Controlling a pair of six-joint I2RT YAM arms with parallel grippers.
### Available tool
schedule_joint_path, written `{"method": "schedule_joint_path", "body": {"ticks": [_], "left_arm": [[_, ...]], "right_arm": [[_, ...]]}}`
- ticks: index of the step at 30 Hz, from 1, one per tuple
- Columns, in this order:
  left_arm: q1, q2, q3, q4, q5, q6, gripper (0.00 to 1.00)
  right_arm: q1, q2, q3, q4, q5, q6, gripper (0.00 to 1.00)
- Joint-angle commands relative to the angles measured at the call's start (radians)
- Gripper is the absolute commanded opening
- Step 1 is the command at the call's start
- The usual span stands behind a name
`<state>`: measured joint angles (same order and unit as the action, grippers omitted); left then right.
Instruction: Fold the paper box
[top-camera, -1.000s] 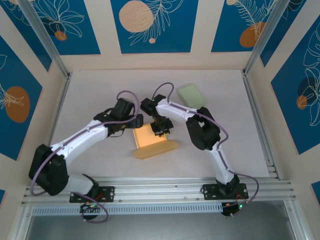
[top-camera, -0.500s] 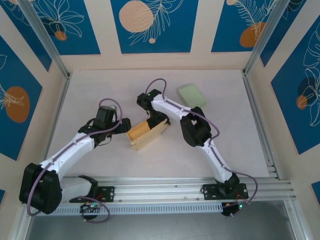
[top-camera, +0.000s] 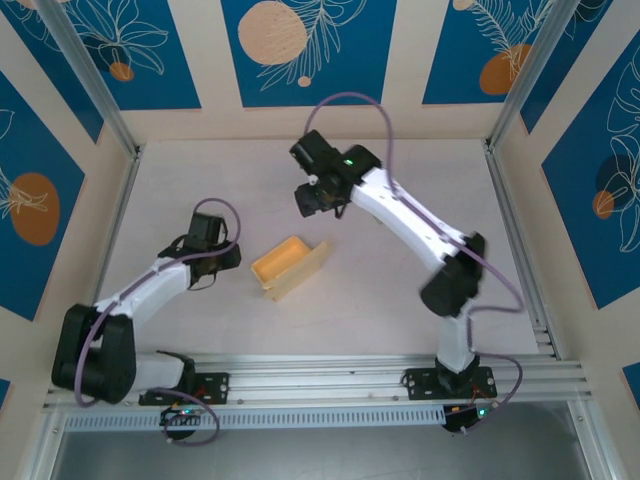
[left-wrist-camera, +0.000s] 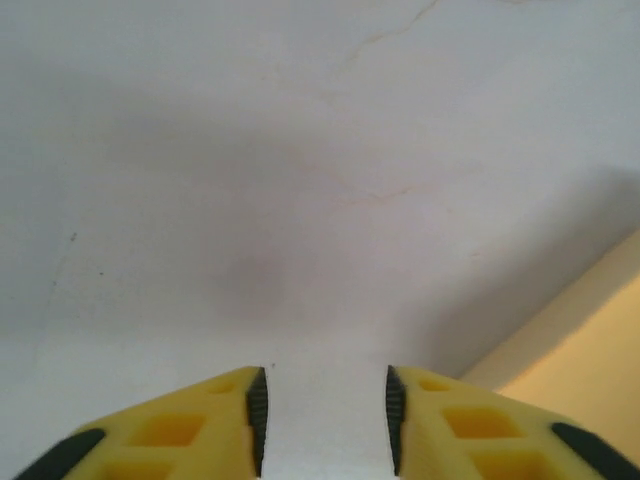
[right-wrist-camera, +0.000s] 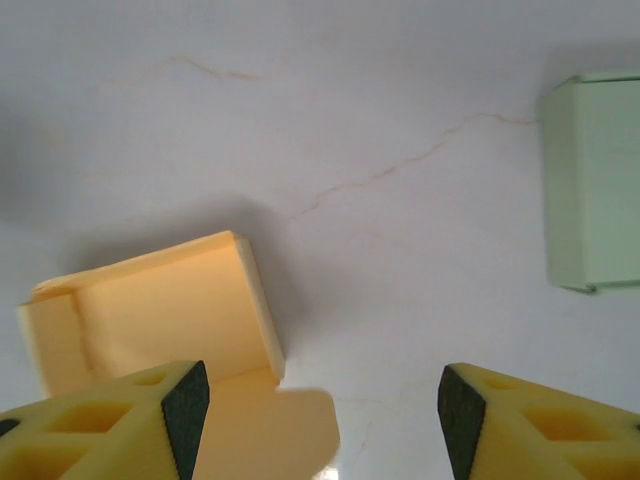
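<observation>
The yellow paper box (top-camera: 288, 268) lies free in the middle of the table, partly folded, with its walls up and one flap sticking out. In the right wrist view the box (right-wrist-camera: 165, 310) sits below and to the left of my right gripper (right-wrist-camera: 322, 420), which is wide open and empty. That right gripper (top-camera: 312, 203) hangs raised behind the box. My left gripper (top-camera: 232, 258) hangs just left of the box, apart from it. Seen from the left wrist, the left gripper (left-wrist-camera: 326, 420) has a narrow gap with only bare table in it, and the box edge (left-wrist-camera: 590, 360) is at lower right.
A pale green closed box (right-wrist-camera: 595, 180) lies to the right in the right wrist view. The white table (top-camera: 200, 190) is walled by aluminium rails (top-camera: 515, 230) at the sides and along the near edge.
My right gripper opened, let go of the box and lifted toward the back. My left gripper drew back to the left and narrowed. The box turned and now lies alone.
</observation>
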<state>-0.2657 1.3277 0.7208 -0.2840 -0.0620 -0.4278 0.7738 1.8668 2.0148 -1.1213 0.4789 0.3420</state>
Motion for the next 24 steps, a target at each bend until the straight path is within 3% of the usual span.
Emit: {"method": "schedule_joint_path", "body": {"ticks": [1, 4, 6, 10, 16, 21, 24], "left_arm": [[0.013, 0.095, 0.082, -0.057, -0.013, 0.048, 0.31], [0.013, 0.178, 0.118, -0.071, 0.047, 0.056, 0.31], [0.010, 0.213, 0.127, -0.067, 0.081, 0.056, 0.32], [0.008, 0.251, 0.115, -0.023, 0.164, 0.045, 0.32], [-0.027, 0.257, 0.036, 0.076, 0.282, -0.005, 0.32], [-0.122, 0.190, -0.105, 0.239, 0.371, -0.140, 0.32], [-0.230, 0.143, -0.179, 0.341, 0.340, -0.237, 0.33]], "right_arm": [[0.050, -0.223, -0.250, 0.159, 0.061, 0.075, 0.70], [0.067, -0.440, -0.514, 0.275, 0.077, 0.157, 0.79], [0.069, -0.571, -0.650, 0.329, 0.077, 0.218, 1.00], [0.067, -0.768, -0.852, 0.349, 0.092, 0.326, 0.99], [0.065, -0.924, -0.991, 0.293, 0.094, 0.441, 0.99], [0.045, -0.992, -1.010, 0.242, 0.093, 0.490, 0.99], [0.024, -1.000, -1.008, 0.223, 0.083, 0.497, 0.99]]}}
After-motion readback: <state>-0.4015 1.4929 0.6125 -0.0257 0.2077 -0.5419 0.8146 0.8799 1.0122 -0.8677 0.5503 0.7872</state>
